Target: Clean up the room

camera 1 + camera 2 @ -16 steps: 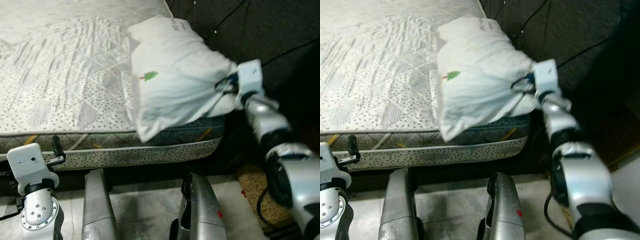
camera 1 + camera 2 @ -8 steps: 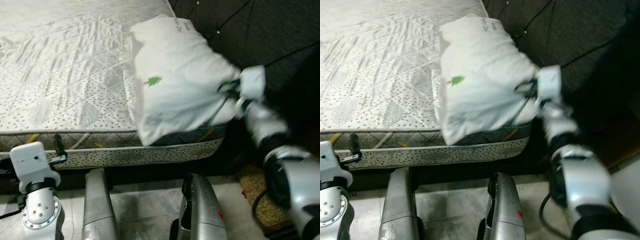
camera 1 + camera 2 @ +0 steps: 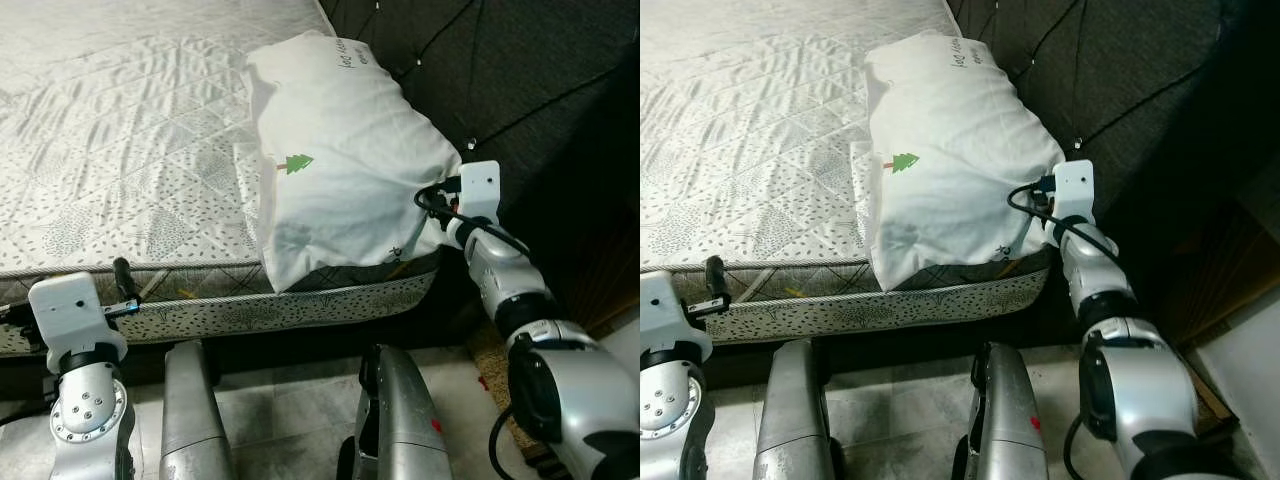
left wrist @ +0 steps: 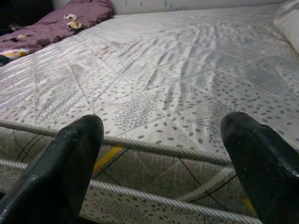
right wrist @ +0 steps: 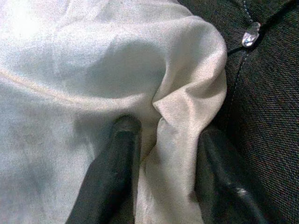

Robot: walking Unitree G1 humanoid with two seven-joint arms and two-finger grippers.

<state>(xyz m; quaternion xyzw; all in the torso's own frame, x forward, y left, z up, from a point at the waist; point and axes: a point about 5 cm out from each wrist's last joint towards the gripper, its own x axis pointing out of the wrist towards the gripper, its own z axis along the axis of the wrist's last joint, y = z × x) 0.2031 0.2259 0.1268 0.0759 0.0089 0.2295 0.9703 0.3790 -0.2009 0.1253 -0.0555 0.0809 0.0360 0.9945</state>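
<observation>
A white pillow [image 3: 340, 160] with a small green tree mark lies on the right end of the quilted mattress [image 3: 120, 130], against the dark tufted headboard [image 3: 520, 70]. Its lower corner hangs slightly over the mattress edge. My right gripper [image 5: 168, 130] is at the pillow's right side, next to the headboard, shut on a fold of the pillowcase. One black finger [image 5: 117, 158] presses on each side of the fold. My left gripper [image 4: 162, 122] is open and holds nothing. It hovers low in front of the mattress's front edge at the left.
A purple blanket [image 4: 56, 25] with small figures lies at the far end of the mattress. My silver legs [image 3: 190, 410] stand on the tiled floor close to the bed's side. A brown mat [image 3: 490, 350] lies on the floor beside the bed at right.
The pillow has come down from a raised, tilted pose and now rests flatter on the mattress by the headboard. My right arm moved lower with it. The left gripper stayed put.
</observation>
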